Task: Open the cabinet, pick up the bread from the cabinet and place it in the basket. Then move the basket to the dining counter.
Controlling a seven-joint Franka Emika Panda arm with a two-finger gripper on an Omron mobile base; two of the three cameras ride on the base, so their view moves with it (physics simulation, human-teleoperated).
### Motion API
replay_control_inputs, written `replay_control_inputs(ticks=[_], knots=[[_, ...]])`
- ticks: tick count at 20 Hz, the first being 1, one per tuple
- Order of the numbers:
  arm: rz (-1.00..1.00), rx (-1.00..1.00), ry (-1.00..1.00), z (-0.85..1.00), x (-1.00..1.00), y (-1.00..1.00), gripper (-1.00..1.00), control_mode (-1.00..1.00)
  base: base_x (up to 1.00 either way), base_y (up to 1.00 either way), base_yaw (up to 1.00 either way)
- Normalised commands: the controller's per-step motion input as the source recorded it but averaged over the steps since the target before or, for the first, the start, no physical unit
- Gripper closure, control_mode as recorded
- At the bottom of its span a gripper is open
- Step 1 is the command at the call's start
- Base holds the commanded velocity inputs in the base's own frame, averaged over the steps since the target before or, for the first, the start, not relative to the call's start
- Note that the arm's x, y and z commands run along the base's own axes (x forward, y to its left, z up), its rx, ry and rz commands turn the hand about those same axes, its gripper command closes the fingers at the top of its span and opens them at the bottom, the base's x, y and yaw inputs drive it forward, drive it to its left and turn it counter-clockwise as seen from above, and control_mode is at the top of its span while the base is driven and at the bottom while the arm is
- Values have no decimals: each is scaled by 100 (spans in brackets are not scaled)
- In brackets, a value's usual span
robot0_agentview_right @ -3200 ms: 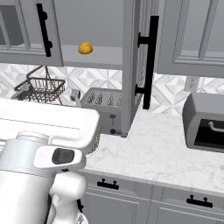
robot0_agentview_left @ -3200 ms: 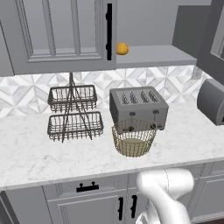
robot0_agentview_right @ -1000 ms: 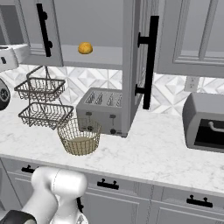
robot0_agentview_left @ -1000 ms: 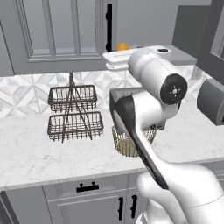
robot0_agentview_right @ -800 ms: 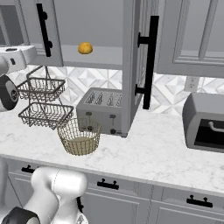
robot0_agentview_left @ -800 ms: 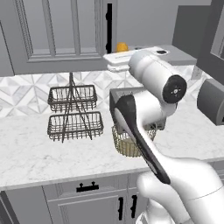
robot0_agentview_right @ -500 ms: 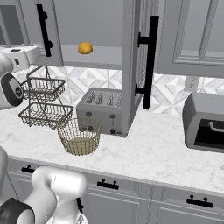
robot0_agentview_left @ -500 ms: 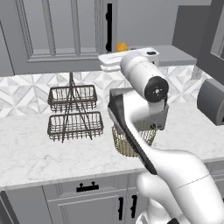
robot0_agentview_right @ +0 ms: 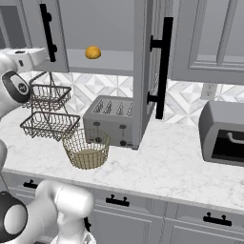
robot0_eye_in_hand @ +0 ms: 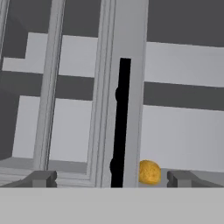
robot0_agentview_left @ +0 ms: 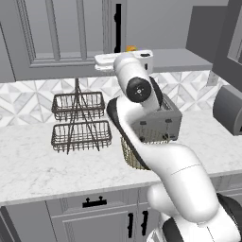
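My end effector [robot0_eye_in_hand: 109, 177] is open and empty, its tips spread wide apart, raised in front of the cabinet [robot0_eye_in_hand: 78, 109]. The bread [robot0_eye_in_hand: 149, 172], a small round orange-yellow bun, sits on the cabinet shelf at about five o'clock in my hand view, just beside the black door handle [robot0_eye_in_hand: 121, 122]. The gold wire basket [robot0_agentview_right: 86, 147] stands on the bench [robot0_agentview_right: 167, 164] in front of the toaster [robot0_agentview_right: 110, 119].

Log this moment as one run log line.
cabinet open | bread on shelf | gripper open, facing door handle | basket on worktop
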Motion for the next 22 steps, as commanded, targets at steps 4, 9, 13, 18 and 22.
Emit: replay_control_inputs(ticks=[4, 9, 13, 18, 22], knots=[[0, 0, 4, 0, 62, 0, -100, -100, 0, 0, 0], [-2, 0, 6, 0, 64, 0, -100, -100, 0, 0, 0], [-1, 0, 11, 0, 69, 6, -100, -100, 0, 0, 0], [0, 0, 3, 0, 66, 0, -100, -100, 0, 0, 0], [-1, 0, 0, 0, 47, 22, -100, -100, 0, 0, 0]])
